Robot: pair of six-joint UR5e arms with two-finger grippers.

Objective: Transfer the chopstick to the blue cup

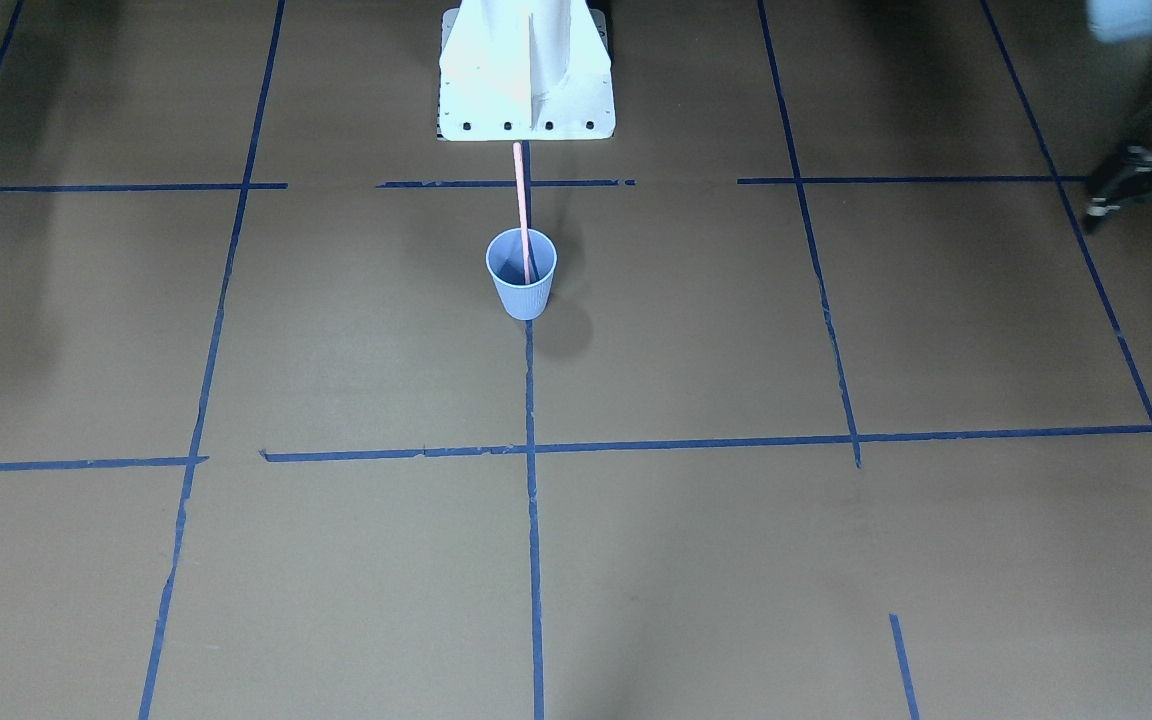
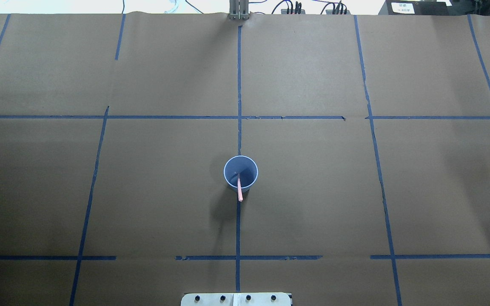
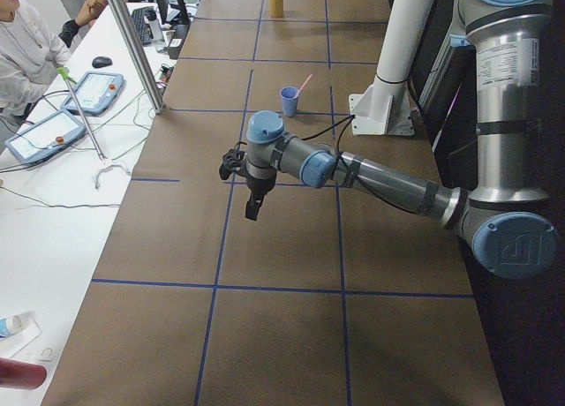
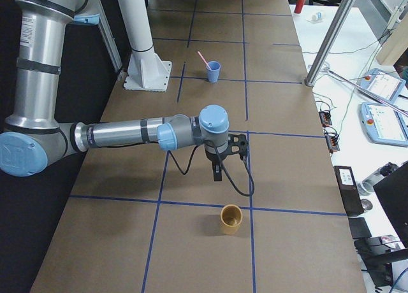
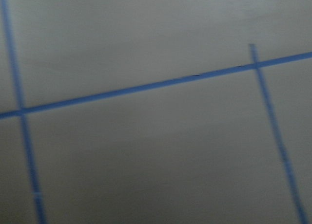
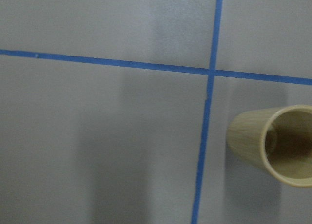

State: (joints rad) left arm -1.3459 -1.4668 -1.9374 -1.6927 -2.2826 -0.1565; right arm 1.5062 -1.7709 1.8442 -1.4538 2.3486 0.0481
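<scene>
Bare brown paper point(image 2: 313, 191) is seen on every side of the blue cup point(image 2: 240, 172). The cup's mouth is partly crossed by the chopstick point(image 2: 239, 190), which is leaned over the rim toward the white pedestal point(image 1: 526, 80) nearby. Toward the table's right end, a tan cup point(image 4: 231, 219) is stood near the right gripper point(image 4: 217, 173).

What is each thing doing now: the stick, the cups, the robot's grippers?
blue cup: upright
chopstick: inside the blue cup, leaning on its rim
tan cup: upright, looks empty
left gripper: pointing down, open
right gripper: pointing down near tan cup, open or shut unclear
</scene>
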